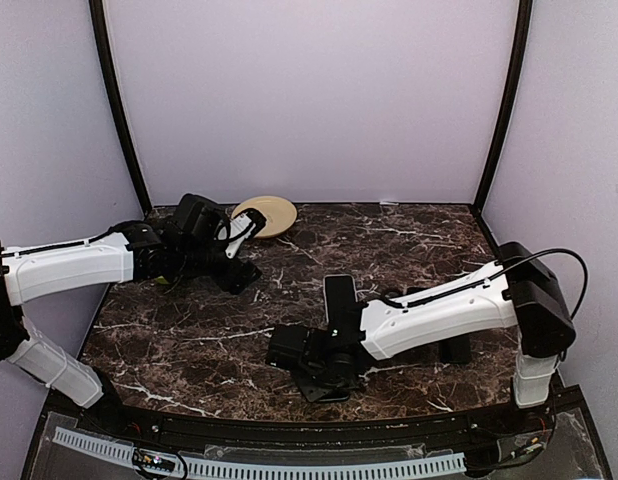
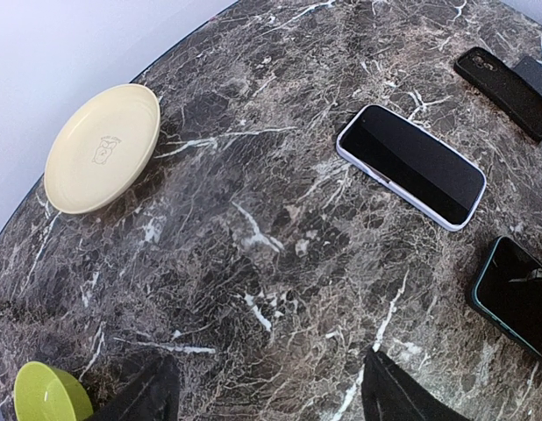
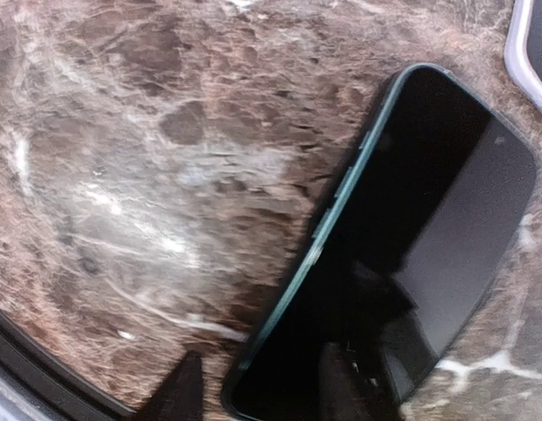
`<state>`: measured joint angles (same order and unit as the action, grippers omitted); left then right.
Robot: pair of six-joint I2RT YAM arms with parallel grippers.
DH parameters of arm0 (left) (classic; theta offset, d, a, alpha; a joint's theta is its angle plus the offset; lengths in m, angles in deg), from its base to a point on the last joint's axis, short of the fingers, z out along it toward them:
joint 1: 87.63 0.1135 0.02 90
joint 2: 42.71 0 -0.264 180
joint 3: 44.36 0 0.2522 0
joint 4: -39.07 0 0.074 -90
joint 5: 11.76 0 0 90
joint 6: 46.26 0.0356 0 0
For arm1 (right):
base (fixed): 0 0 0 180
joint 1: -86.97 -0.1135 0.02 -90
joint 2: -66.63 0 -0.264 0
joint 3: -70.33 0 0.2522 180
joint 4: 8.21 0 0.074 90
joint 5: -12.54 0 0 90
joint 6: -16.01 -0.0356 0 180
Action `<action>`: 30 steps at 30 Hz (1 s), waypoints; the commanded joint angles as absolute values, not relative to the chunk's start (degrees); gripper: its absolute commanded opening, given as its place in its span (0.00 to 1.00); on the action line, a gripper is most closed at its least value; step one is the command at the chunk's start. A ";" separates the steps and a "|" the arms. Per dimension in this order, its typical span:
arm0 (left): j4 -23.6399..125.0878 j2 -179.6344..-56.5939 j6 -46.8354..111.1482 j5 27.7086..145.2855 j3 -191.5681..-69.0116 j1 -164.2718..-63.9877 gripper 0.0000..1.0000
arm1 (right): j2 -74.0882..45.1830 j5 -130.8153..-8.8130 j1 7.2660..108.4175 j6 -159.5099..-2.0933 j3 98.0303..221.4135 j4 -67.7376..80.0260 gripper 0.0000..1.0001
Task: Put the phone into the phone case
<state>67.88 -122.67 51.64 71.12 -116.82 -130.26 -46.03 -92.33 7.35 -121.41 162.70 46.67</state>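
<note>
A glossy dark phone with a teal rim (image 3: 411,237) lies flat on the marble near the front edge. It also shows at the right edge of the left wrist view (image 2: 517,294). My right gripper (image 3: 267,390) hovers low over its near corner, open, one finger beside the rim and one over the screen. A second phone with a pale lavender rim (image 2: 411,167) lies screen up mid-table (image 1: 339,295). A matte black phone case (image 2: 503,88) lies to the right of it. My left gripper (image 2: 271,399) stands open above bare marble at the back left, holding nothing.
A cream plate (image 1: 269,215) sits at the back left by the wall (image 2: 103,147). A lime green bowl (image 2: 47,395) is beside the left gripper. The table's dark front rail (image 3: 43,368) runs close to the right gripper.
</note>
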 commanded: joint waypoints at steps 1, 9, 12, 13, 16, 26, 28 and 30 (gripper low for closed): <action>67.59 -121.06 52.29 70.82 -115.71 -130.07 0.73 | -44.99 -99.83 7.33 -121.34 169.00 56.84 0.73; 67.68 -121.02 52.54 71.01 -115.65 -130.03 0.74 | -43.08 -101.91 9.61 -129.60 165.01 55.32 0.99; 67.68 -121.31 52.53 71.06 -115.64 -130.02 0.74 | -43.76 -100.42 10.12 -130.26 163.49 53.02 0.99; 67.73 -121.46 52.53 71.04 -115.68 -130.07 0.74 | -44.02 -100.07 10.27 -130.31 163.15 52.33 0.99; 67.89 -121.90 52.53 71.10 -115.81 -130.04 0.74 | -44.56 -99.09 10.69 -130.28 161.61 50.07 0.99; 68.14 -122.66 52.53 71.29 -115.84 -130.07 0.74 | -46.36 -91.89 11.86 -129.27 156.56 41.81 0.98; 68.20 -122.67 52.53 71.29 -115.86 -130.05 0.74 | -47.20 -91.70 11.84 -128.99 156.95 41.72 0.98; 68.21 -122.69 52.53 71.29 -115.86 -130.06 0.74 | -48.24 -92.02 11.83 -128.73 157.63 42.60 0.97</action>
